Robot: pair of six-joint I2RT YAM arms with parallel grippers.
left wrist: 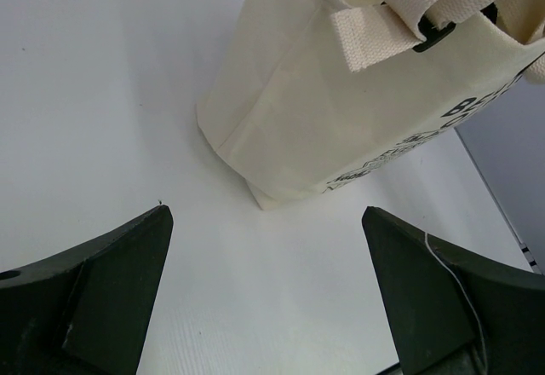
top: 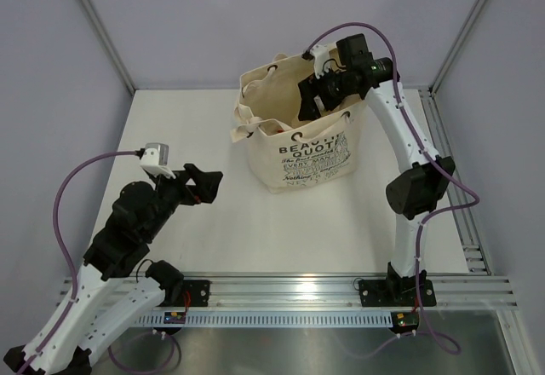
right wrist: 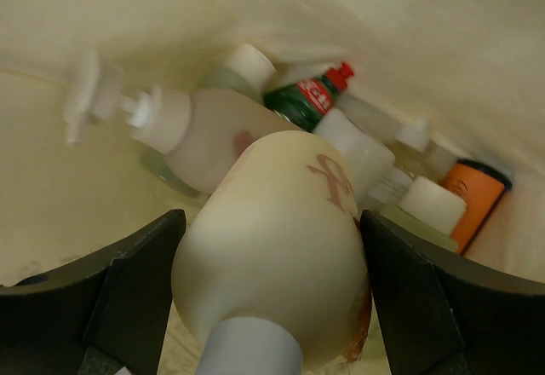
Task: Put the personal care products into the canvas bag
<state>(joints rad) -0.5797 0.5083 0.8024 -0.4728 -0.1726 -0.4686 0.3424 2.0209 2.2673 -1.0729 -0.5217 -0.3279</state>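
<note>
Our right hand (top: 319, 94) is at the upper middle of the top view, inside the mouth of the canvas bag (top: 298, 158). In its wrist view the right hand (right wrist: 272, 285) has its two dark fingers (right wrist: 128, 298) pressed against either side of a cream bottle (right wrist: 272, 239). The bottle fills the lower middle of the frame, with a reddish mark on its side and its pale cap toward the camera.

Beyond it, against the canvas bag's inner wall (right wrist: 383, 17), we see other products lying together. A pump bottle (right wrist: 196, 136) is at the left, a green bottle (right wrist: 298, 102) with a red cap is near the top centre, a white bottle (right wrist: 362, 149) is just right of it, and an orange one (right wrist: 477, 192) with a black cap is at the right edge.

Our left hand (top: 204, 183) hangs left of centre in the top view, over the white surface (top: 341, 230) and apart from the bag. Its wrist view shows the left hand (left wrist: 268, 298) spread wide with nothing between the fingers. The canvas bag (left wrist: 289, 111) stands upright on the surface (left wrist: 102, 94) at the upper right, with black lettering on its side.
</note>
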